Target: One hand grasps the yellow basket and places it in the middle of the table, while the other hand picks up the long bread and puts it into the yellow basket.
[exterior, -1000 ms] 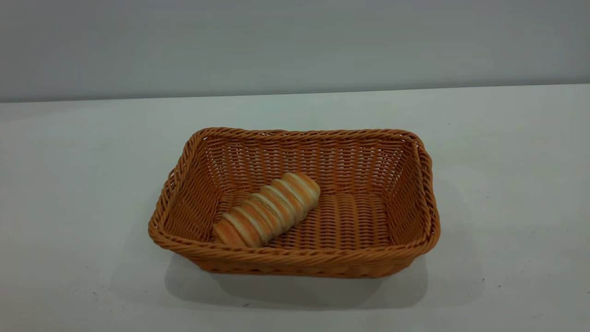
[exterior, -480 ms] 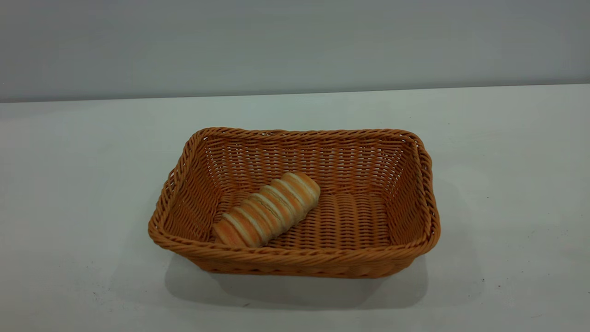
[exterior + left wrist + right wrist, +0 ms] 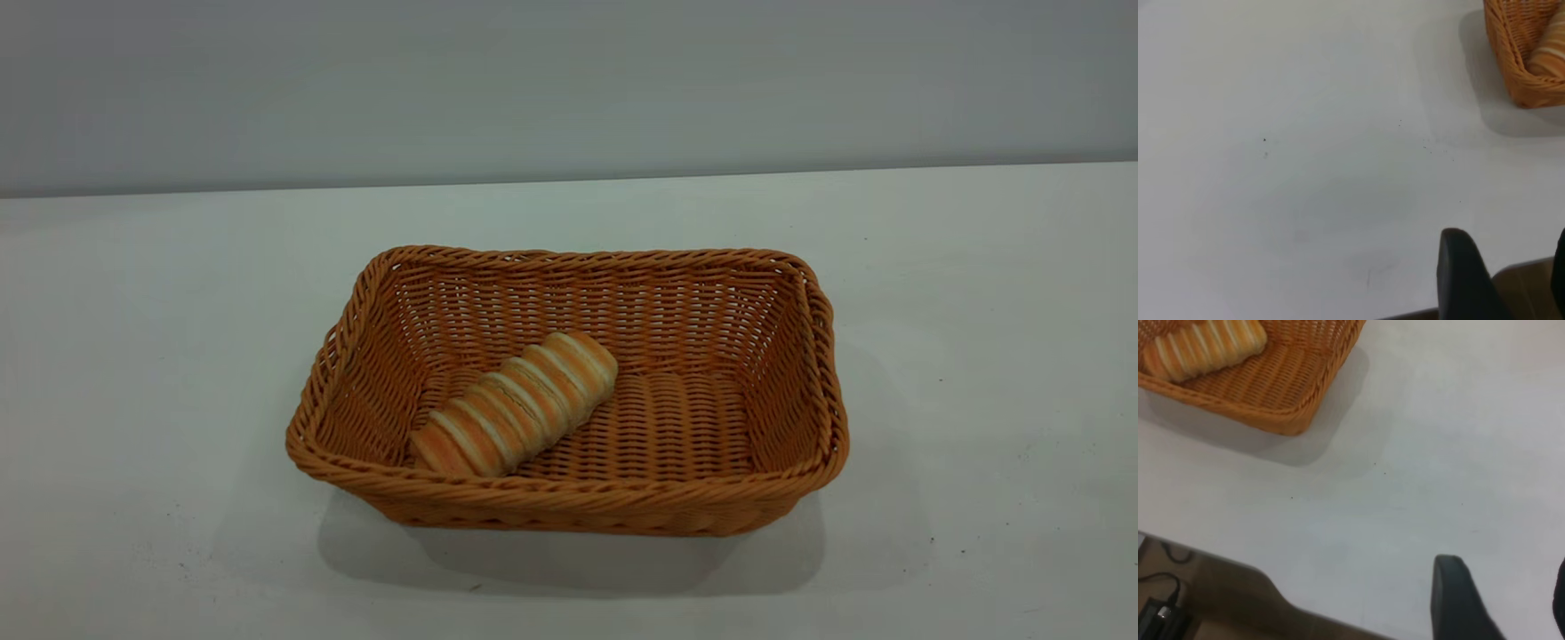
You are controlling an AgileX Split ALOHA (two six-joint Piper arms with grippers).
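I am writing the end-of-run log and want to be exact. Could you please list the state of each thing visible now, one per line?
yellow basket: upright on the table, near its middle, nothing holding it.
long bread: lying inside the basket, diagonal, on its floor, towards the left part.
table: white, bears the basket.
left gripper: open, holding nothing, apart from the basket.
right gripper: open, holding nothing, apart from the basket.

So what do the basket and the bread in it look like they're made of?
The yellow basket looks like woven wicker or plastic rattan, orange-tan with a slight sheen: visible crosswise strands and a braided rim. The long bread has a smooth, matte crust with even orange-brown and cream stripes; whether it is real or a foam replica cannot be told.
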